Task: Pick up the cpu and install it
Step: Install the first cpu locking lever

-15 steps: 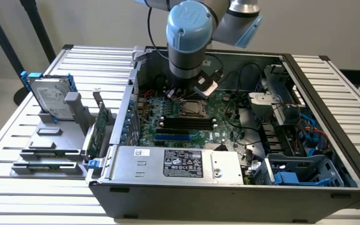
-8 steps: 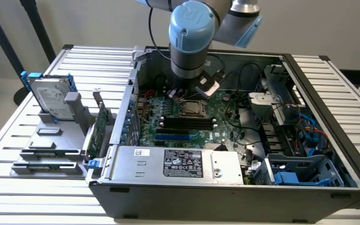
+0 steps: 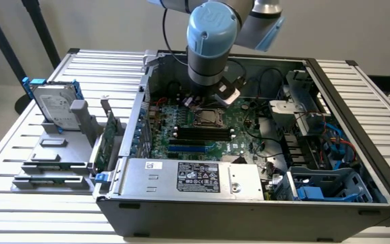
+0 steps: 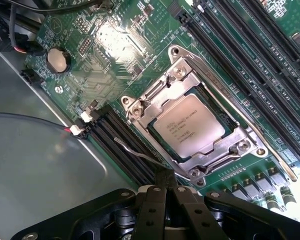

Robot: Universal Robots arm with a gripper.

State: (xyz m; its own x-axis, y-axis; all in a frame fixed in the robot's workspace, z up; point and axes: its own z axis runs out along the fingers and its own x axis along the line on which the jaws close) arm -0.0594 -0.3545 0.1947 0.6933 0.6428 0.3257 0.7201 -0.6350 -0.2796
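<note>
The cpu (image 4: 189, 131), a small pale silver square with printed text, lies flat inside the metal-framed socket (image 4: 140, 107) on the green motherboard. My gripper (image 4: 165, 176) is shut with its black fingers pressed together and nothing between them. Its tip hovers just off one corner of the socket, beside a thin wire lever (image 4: 135, 152). In the exterior view the gripper (image 3: 206, 101) hangs inside the open computer case, right above the cpu (image 3: 208, 117).
Black memory slots (image 4: 240, 55) run along both sides of the socket. A coin battery (image 4: 58, 60) and cables lie near the case wall. The power supply (image 3: 195, 177) fills the case front. A hard drive (image 3: 54, 104) stands in a grey holder at the exterior view's left.
</note>
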